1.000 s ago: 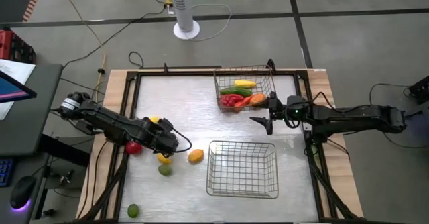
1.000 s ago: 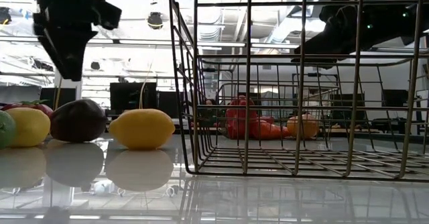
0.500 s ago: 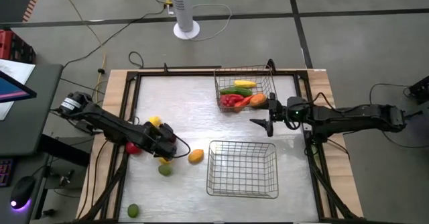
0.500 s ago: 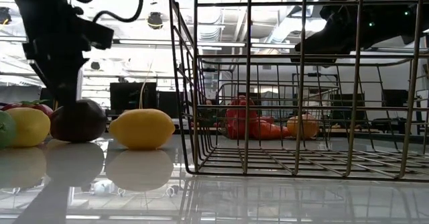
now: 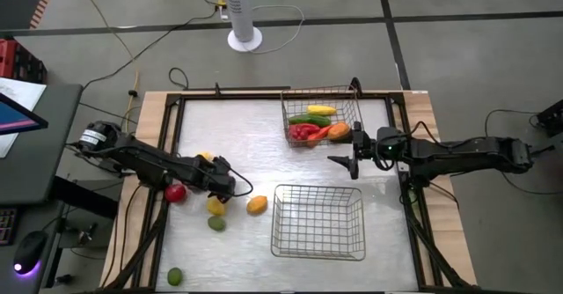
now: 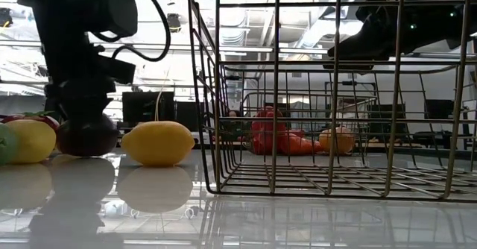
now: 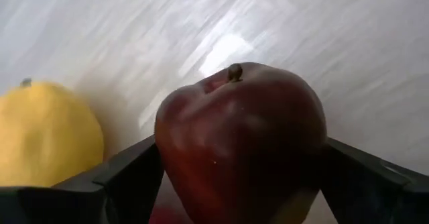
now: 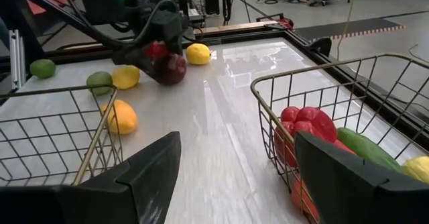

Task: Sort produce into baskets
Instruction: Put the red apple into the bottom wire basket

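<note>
The left gripper (image 7: 234,184) stands with its fingers spread around the dark maroon apple (image 7: 241,140) near the table's (image 5: 264,135) left edge, not yet pinching. It should close squarely across the widest part, then lift straight up clear of the yellow fruit (image 7: 47,133) beside it. The right gripper (image 8: 234,170) waits spread between the two baskets (image 5: 318,222).

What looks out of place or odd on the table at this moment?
Nothing is spilled or damaged. One small round green fruit lies alone near the table's corner, far from the other loose pieces. The nearer silver wire-mesh basket is empty. The left gripper straddles a dark maroon apple.
</note>
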{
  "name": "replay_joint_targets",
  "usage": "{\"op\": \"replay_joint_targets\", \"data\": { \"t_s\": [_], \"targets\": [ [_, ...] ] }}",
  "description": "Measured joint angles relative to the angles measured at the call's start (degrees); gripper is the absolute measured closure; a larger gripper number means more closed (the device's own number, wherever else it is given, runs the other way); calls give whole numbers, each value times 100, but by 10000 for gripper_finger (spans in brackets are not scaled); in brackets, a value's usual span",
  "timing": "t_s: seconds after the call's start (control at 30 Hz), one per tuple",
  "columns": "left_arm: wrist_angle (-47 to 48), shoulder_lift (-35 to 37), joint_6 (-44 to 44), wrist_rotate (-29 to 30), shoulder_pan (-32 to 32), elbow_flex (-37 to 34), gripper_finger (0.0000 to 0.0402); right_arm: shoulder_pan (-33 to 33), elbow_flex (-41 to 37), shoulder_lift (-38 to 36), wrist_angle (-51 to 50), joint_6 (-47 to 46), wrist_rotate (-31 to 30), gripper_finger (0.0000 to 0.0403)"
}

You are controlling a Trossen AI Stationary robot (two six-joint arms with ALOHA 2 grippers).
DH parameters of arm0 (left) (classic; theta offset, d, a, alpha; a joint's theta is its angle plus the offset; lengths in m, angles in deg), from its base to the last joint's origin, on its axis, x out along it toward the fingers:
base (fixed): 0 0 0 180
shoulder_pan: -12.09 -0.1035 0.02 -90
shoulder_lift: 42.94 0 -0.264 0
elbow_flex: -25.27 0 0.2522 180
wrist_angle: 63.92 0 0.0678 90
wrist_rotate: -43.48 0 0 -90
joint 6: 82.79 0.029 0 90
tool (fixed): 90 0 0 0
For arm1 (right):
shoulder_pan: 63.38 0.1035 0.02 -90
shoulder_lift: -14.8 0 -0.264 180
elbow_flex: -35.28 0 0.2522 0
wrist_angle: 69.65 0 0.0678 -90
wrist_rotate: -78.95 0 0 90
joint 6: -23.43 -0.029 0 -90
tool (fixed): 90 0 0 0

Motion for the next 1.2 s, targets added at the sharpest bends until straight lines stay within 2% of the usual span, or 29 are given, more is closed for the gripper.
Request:
{"op": "replay_joint_targets", "data": {
  "t_s": [0.17, 0.3, 0.5, 0.7, 0.83, 1.07, 1.2],
  "targets": [
    [-93, 0, 300, 53, -127, 37, 110, -2, 0, 0, -3, 33, -2, 88],
    [21, -4, 588, -20, -221, 186, 124, -30, 0, 0, -8, 82, -5, 88],
    [-100, -4, 1639, 531, -326, 1296, 122, -143, 2, -2, -81, 15, -22, 88],
    [-1034, -4, 2957, 531, -318, 2187, 122, -248, 0, -86, -316, 31, -24, 88],
    [-2191, -50, 3238, -51, -318, 2243, 122, -398, 77, -593, -1041, 7, -27, 88],
    [-4006, -756, 3233, -1427, -316, 2227, 122, -623, 79, -1423, -1574, -77, -47, 88],
    [-4375, -1105, 3245, -2270, -280, 2230, 122, -606, 40, -1561, -1630, -77, -48, 88]
  ]
}}
